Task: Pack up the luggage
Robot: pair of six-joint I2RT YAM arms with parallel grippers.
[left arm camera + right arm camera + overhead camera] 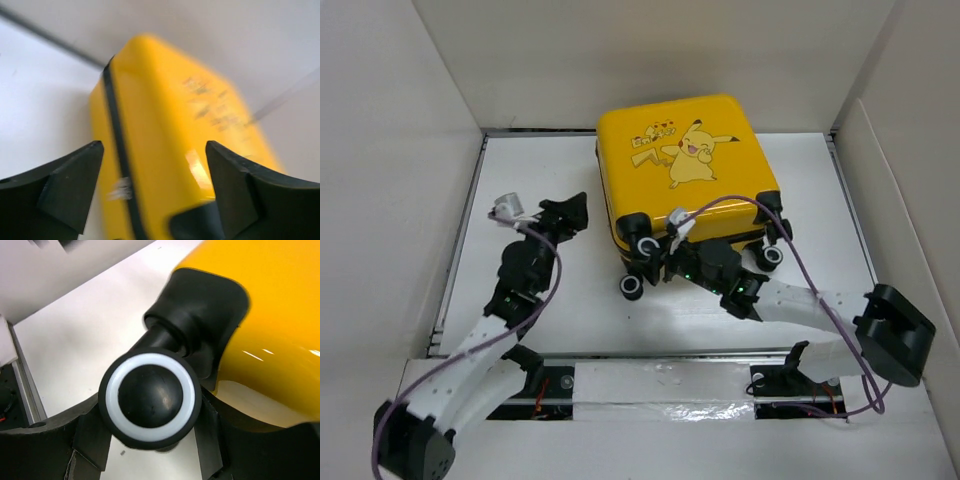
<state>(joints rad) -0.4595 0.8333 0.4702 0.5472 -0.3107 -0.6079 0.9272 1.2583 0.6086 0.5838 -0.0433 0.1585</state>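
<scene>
Yellow hard-shell luggage lay closed at the tabletop's far middle: stiff, glossy, probably slippery. The right gripper clasped a black wheel; the left gripper gaped empty beside its left edge. Wheels or seam seemed the surest holds.

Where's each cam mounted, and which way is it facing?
Top: above and behind the bases, looking down at the table; left arm, right arm and suitcase show.
Left wrist: faces the suitcase's side seam; left pincer fingers spread.
Right wrist: faces a wheel between right pincer fingers.
Shared: all three show the suitcase.
</scene>
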